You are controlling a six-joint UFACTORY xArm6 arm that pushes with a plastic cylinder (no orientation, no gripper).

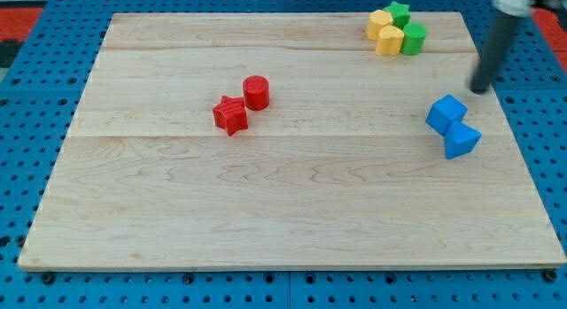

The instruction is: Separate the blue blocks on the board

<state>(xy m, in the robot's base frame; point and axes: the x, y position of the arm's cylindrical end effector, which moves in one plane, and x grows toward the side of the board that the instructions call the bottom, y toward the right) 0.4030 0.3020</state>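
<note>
Two blue blocks touch each other at the view's right: a blue cube (446, 113) and, just below and right of it, a blue wedge-like block (462, 140). My rod comes down from the view's top right, and my tip (479, 89) stands a little above and to the right of the blue cube, apart from it.
A red star (230, 115) and a red cylinder (256, 92) touch near the board's middle left. Two yellow blocks (384, 32) and two green blocks (408, 29) cluster at the view's top right. The wooden board (283, 212) lies on a blue pegboard.
</note>
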